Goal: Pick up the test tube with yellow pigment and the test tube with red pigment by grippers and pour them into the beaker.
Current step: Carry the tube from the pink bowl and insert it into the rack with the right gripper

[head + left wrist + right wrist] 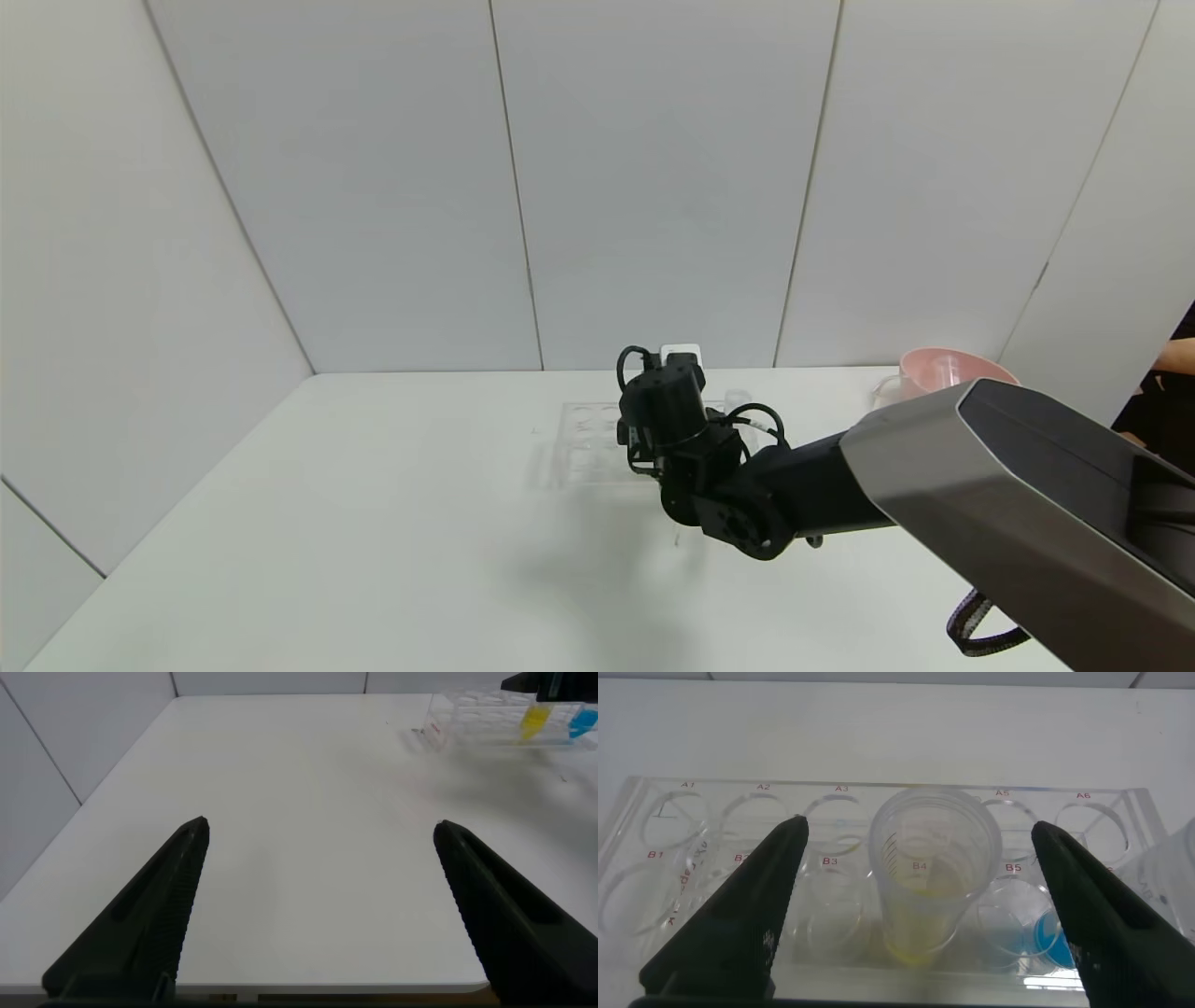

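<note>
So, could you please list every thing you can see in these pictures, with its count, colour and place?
test tube rack: one, clear, holes labelled A and B, far middle of the table.
test tube with yellow pigment: one, clear with yellow liquid, upright in the rack around hole B4.
tube with blue liquid: one, clear with blue liquid, rack hole two along from the yellow one.
pink bowl: one, pink, far right of the table.
table: one, white.
right gripper: one, black, open, above the rack, astride the yellow tube.
left gripper: one, black, open, over bare table, away from the rack.
</note>
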